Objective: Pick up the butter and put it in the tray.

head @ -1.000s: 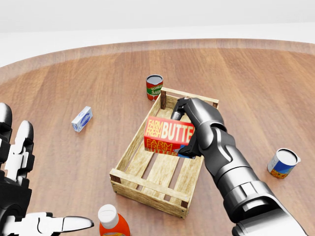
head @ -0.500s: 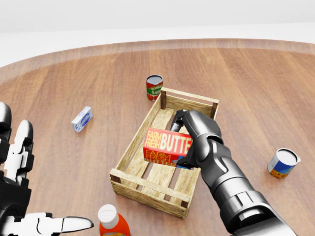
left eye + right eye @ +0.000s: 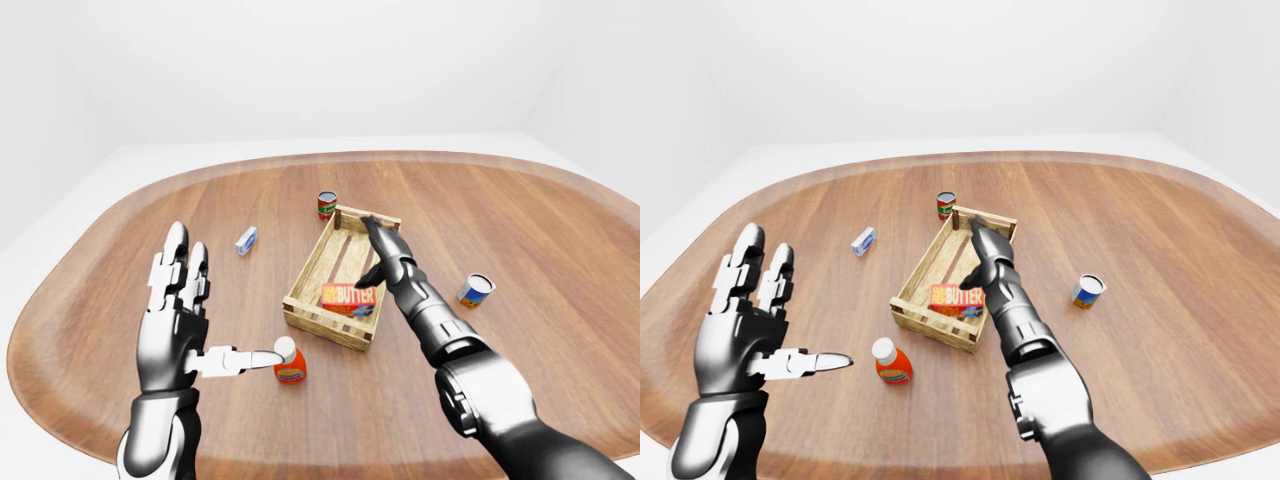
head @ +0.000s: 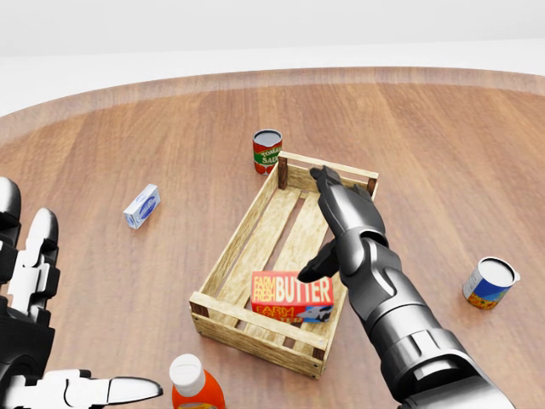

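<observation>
The red butter box (image 4: 292, 296) lies inside the wooden slatted tray (image 4: 223, 258), near the tray's lower end in the head view. My right hand (image 4: 328, 221) is open above the tray, fingers spread, just above and to the right of the box and apart from it. My left hand (image 4: 30, 298) is open and empty at the lower left of the head view, fingers spread, well away from the tray. It also shows in the left-eye view (image 3: 180, 310).
A red tomato can (image 4: 266, 152) stands just above the tray. A small blue-white box (image 4: 141, 206) lies to the left. An orange bottle with a white cap (image 4: 194, 383) stands below the tray. A blue-orange can (image 4: 490, 283) lies at the right.
My right hand has opened and let go of the butter box. The box has dropped onto the tray's slats near the lower end. The left hand has not moved.
</observation>
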